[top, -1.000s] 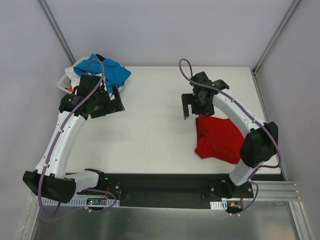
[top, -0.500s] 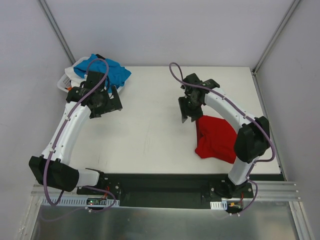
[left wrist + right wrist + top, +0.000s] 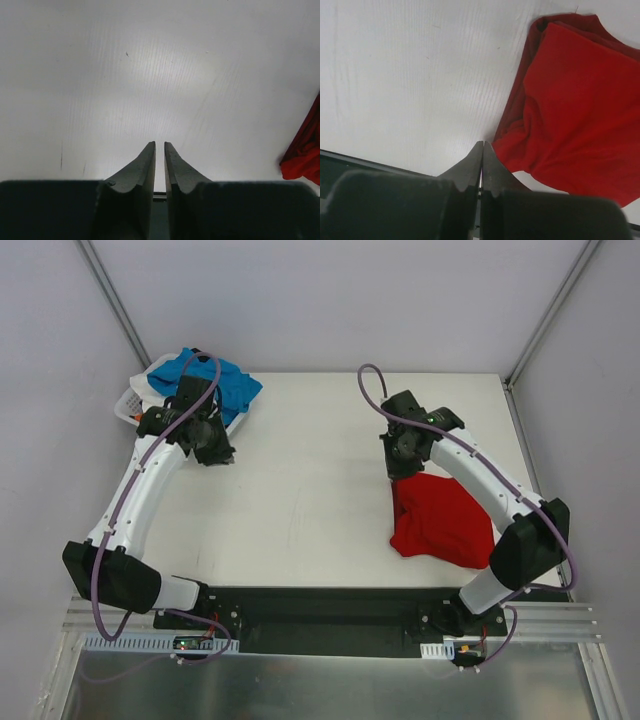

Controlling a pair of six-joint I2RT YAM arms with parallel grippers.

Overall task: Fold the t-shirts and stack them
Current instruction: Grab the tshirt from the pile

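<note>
White arms (image 3: 137, 492), black joints (image 3: 112, 578), purple cables (image 3: 361, 382)

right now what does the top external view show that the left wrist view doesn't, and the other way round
Only top external: the turquoise t-shirt heaped on a white basket at the far left corner, plus the right gripper. Only left wrist: the left gripper up close, fingers nearly together, nothing between them. Both: the red t-shirt and the white table.

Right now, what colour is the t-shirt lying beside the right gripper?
The t-shirt is plain red, seen best in the right wrist view.
</note>
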